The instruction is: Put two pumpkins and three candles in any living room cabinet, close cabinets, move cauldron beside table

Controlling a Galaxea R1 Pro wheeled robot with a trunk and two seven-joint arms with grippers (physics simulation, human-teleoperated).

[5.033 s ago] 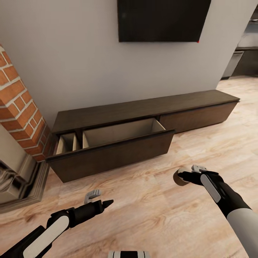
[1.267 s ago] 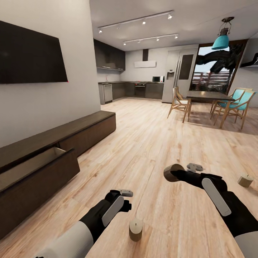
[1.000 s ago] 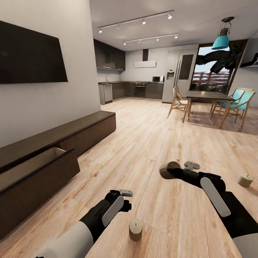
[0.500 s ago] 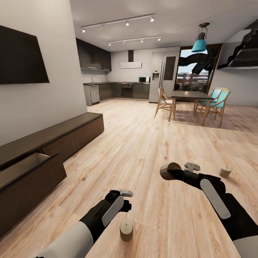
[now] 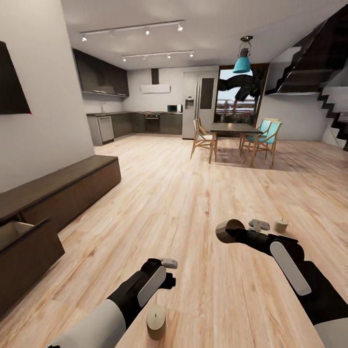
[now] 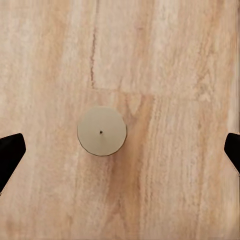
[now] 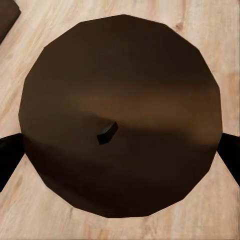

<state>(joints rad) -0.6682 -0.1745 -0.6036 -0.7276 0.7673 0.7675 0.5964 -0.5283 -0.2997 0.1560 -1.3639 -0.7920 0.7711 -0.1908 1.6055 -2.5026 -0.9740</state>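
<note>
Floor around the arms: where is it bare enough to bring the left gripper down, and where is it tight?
Bare wood planks run between the left gripper and the right gripper, and from there toward the long dark brown cabinet. It is tight under the left gripper, where a stubby beige candle stands upright, and beside the right gripper, which holds one candle near another on the floor.

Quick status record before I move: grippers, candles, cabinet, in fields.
right gripper: shut on a candle, held above the floor
left gripper: open, fingers spread, above a second candle
second candle: upright on the wood floor, ungrasped
third candle: upright on the floor, beyond the right gripper
cabinet: along the left wall, one drawer open
pumpkins, cauldron: not located from here
</note>
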